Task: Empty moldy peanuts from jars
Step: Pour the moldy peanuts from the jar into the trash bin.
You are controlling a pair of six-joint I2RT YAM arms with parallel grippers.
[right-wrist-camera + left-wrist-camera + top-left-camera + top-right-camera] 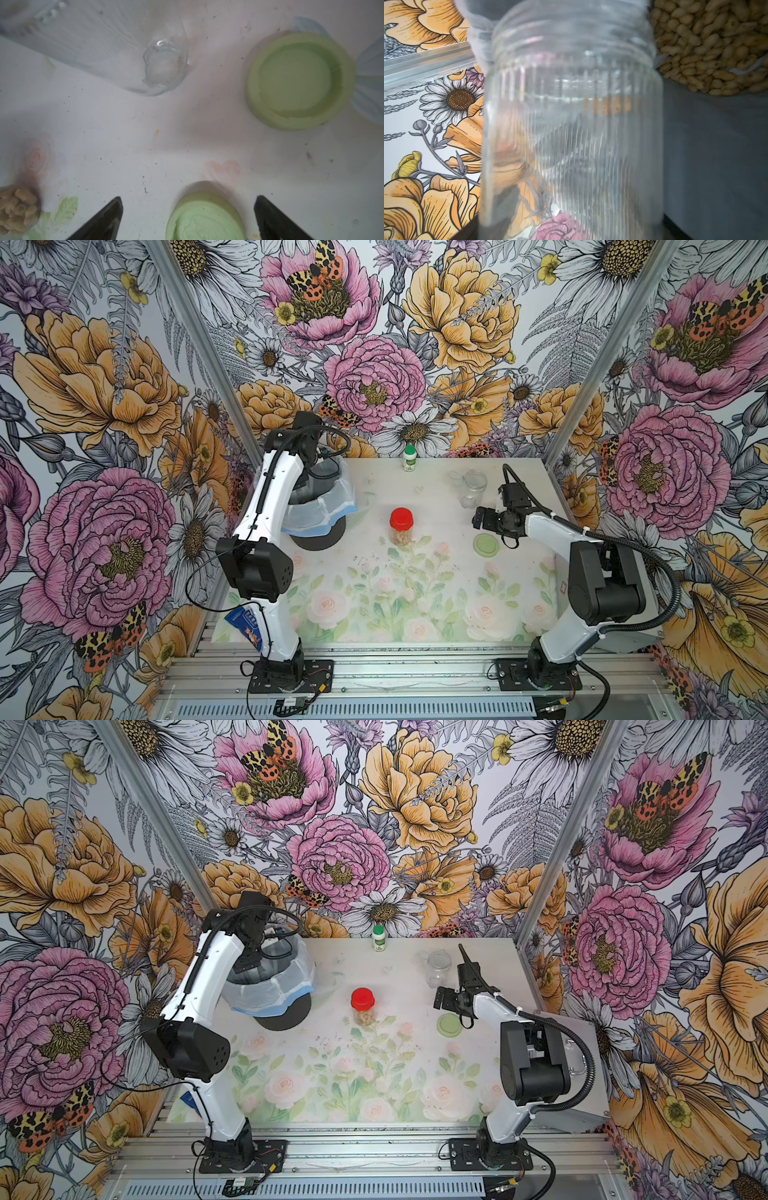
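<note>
One empty ribbed jar [571,124] hangs in the left jaws, mouth tipped toward the lined bin [332,506] where moldy peanuts [708,45] lie heaped. A red-lidded jar [401,526] with peanuts stands mid-way across the tabletop [419,497]. The right jaws gape wide, holding nothing, above a green lid [205,218].

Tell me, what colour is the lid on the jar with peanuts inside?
Red; the lid shows best in a top view.

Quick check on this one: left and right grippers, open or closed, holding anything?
Left gripper: closed on a clear ribbed jar, held over the lined bin.
Right gripper: open, holding nothing, above a green lid.
</note>
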